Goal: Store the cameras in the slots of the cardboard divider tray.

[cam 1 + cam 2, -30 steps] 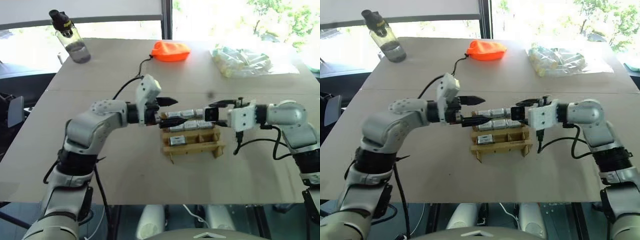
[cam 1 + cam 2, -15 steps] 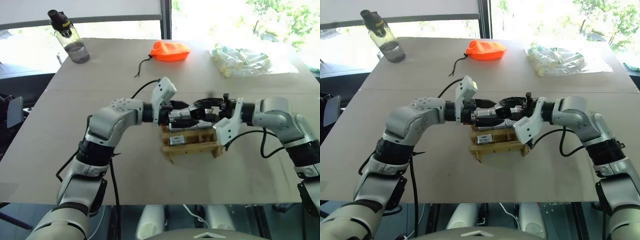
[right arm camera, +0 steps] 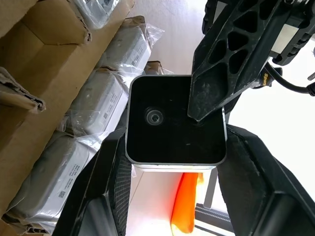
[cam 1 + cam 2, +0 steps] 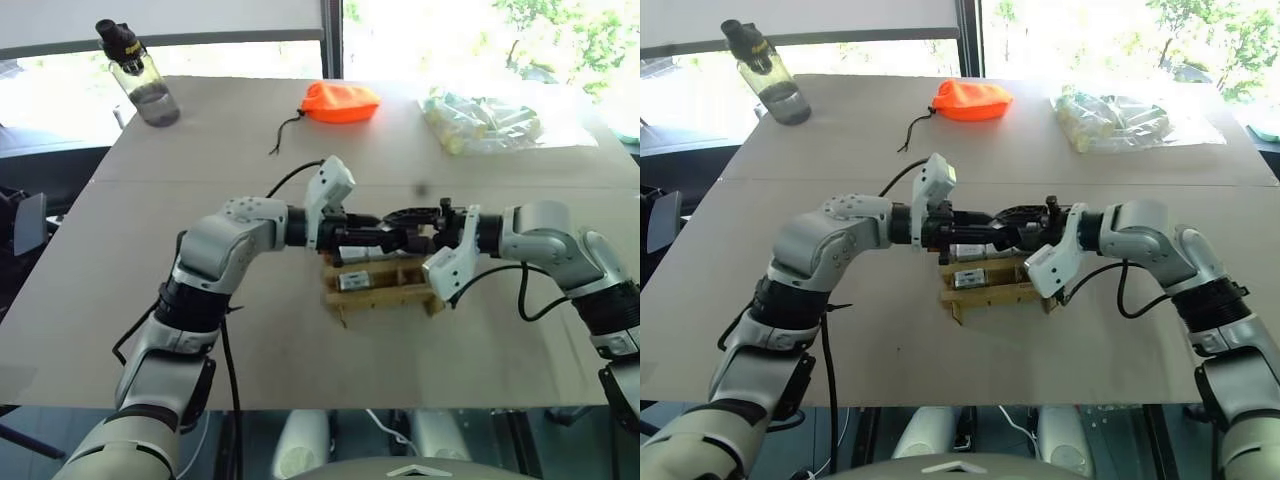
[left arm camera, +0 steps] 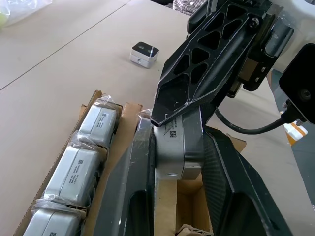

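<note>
Grippers meet above the tray, partly hiding its far row: left gripper and right gripper both clamp one camera. Wrapped cameras fill the far row. Beyond, the pouch lies well apart.

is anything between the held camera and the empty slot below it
Nothing visible. The camera, pinched by the left pincer and right pincer, hangs over an open compartment of the cardboard divider tray; the wrapped cameras fill the neighbouring row.

The cardboard divider tray is sitting well back from the table's front edge; three cameras are lying in one row, one loose camera beyond.
</note>
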